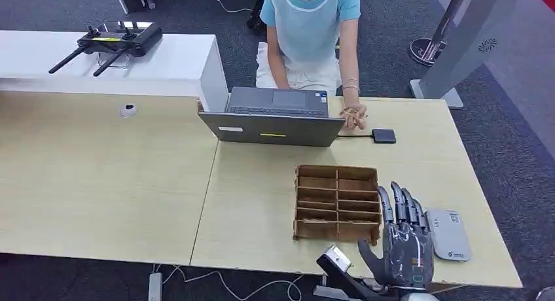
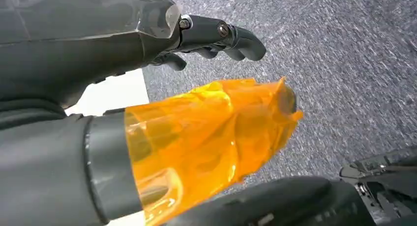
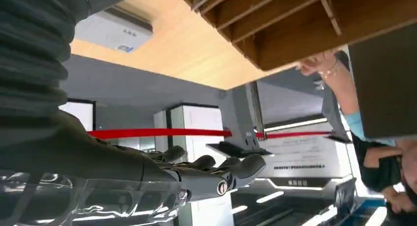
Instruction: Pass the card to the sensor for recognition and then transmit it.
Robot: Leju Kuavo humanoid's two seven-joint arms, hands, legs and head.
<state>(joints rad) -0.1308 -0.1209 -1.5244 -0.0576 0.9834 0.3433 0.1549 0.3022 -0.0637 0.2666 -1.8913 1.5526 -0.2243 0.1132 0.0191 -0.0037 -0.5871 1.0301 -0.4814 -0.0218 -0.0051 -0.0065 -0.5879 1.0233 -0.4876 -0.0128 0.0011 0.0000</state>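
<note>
Card: can't make it out anywhere, may sit down in a slot of the wooden divider box, too small to tell. Judging by type it's light, thin, stiff and slick, so pinch it by one edge between thumb and finger and leave the face free for reading.

Tabletop (image 1: 262, 203), pale wood, carries everything. Laptop (image 1: 275, 118) at the far edge, with a person's hand (image 1: 353, 116) at its right corner. Wooden divider box (image 1: 337, 203) is near-right, just left of the right hand (image 1: 404, 242), which hovers at the near edge, fingers straight and spread, holding nothing. Grey-white flat device (image 1: 449, 234) lies just right of that hand, probably the sensor. Small black box (image 1: 384, 135), cabled to the laptop, is far right and could be a reader instead. Left hand (image 2: 98, 49) hangs over the carpet, fingers loosely bent, thumb well apart, empty.
</note>
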